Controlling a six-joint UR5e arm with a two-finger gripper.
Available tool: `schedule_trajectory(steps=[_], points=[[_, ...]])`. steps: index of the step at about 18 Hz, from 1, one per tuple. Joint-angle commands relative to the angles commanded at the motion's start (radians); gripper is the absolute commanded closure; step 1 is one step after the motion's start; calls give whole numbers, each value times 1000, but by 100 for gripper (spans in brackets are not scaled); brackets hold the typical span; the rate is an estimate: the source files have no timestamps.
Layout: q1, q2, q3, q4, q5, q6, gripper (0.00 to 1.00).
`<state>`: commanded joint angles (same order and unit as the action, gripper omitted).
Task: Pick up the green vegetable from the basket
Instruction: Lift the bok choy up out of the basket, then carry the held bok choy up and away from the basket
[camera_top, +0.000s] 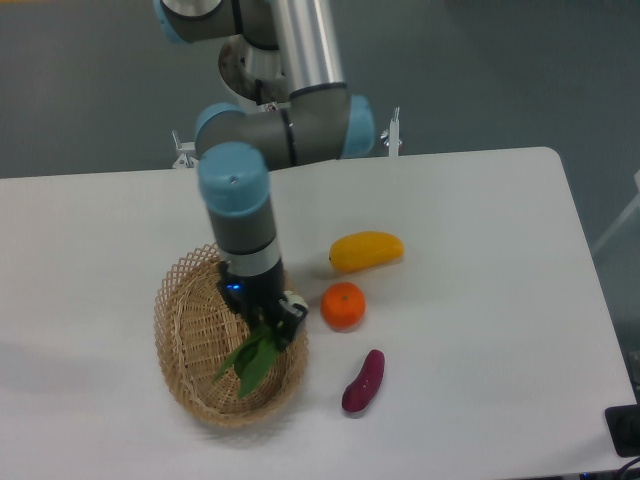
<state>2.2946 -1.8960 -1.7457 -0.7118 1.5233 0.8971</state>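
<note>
A: We've got the green vegetable (255, 358) pinched at its white end, gripper (275, 325) closed on it, leaves dangling over the basket (185, 345) near the right rim.

B: Risk: grip's near the end, so veg could swing or slip out, or leaves snag the weave. Orange (343, 305) and purple sweet potato (362, 381) sit close by.

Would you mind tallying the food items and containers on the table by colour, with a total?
Green leafy vegetable with white stem, held by the gripper: 1
Yellow mango: 1
Round orange fruit: 1
Purple sweet potato: 1
Tan woven wicker basket: 1
Total: 5
</note>
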Motion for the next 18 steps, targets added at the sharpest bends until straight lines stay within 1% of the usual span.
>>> schedule_trajectory(steps=[3, 6, 7, 9, 12, 14, 18], points=[[63, 37, -5, -5, -23, 80, 47], [126, 40, -5, -6, -35, 169, 47], [176, 43, -6, -14, -37, 253, 47], [218, 43, -5, -41, -37, 313, 47], [265, 43, -2, -48, -38, 391, 47], [293, 43, 3, -48, -57, 414, 47], [322, 43, 11, -49, -71, 450, 47]])
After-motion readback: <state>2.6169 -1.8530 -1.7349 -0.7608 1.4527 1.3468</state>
